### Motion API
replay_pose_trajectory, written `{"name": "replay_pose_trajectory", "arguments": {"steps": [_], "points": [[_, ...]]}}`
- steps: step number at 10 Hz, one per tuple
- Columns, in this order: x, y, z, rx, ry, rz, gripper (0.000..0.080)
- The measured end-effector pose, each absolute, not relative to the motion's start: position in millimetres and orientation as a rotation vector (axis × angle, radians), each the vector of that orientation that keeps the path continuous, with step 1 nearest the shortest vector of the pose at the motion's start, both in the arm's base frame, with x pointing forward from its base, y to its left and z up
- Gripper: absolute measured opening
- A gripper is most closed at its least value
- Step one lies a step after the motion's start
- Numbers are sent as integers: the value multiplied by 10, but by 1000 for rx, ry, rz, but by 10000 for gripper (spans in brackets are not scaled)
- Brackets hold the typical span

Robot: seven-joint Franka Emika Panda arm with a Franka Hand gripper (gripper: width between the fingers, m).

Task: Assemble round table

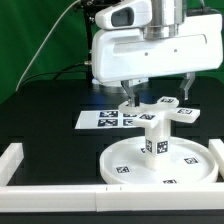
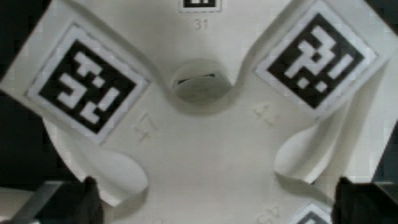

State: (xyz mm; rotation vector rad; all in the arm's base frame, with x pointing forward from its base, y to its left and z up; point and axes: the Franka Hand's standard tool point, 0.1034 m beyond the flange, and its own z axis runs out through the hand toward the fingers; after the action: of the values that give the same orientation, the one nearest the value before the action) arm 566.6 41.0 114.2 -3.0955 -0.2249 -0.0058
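Note:
The wide round disc [image 1: 130, 160] lies flat at the front of the table. The short thick cylinder [image 1: 155, 133] stands upright at its middle, with a tag on its side. The smaller flat-armed piece [image 1: 160, 108] lies on top of the cylinder. It fills the wrist view [image 2: 196, 140], where two tagged arms and a rounded notch between them show. My gripper [image 1: 157, 97] hangs over this piece and is open. Its dark fingertips [image 2: 63, 200] stand wide apart on either side of the piece and do not touch it; midway between them [image 2: 214, 205] is white plastic.
The marker board [image 1: 100, 118] lies flat at the exterior view's left of the flat-armed piece. White border rails run along the left [image 1: 10, 158], the front [image 1: 60, 192] and the right [image 1: 215, 150]. A cable hangs behind the arm.

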Motion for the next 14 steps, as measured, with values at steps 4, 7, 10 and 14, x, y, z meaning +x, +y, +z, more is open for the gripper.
{"name": "replay_pose_trajectory", "arguments": {"steps": [4,7,10,14], "points": [[5621,427,1048,-3104,-227,-28,649],[5621,415,992,-3111,-228,-30,649],[5624,395,993,-3114,-171,-30,437],[5628,405,997,-3112,235,-89,437]]}}
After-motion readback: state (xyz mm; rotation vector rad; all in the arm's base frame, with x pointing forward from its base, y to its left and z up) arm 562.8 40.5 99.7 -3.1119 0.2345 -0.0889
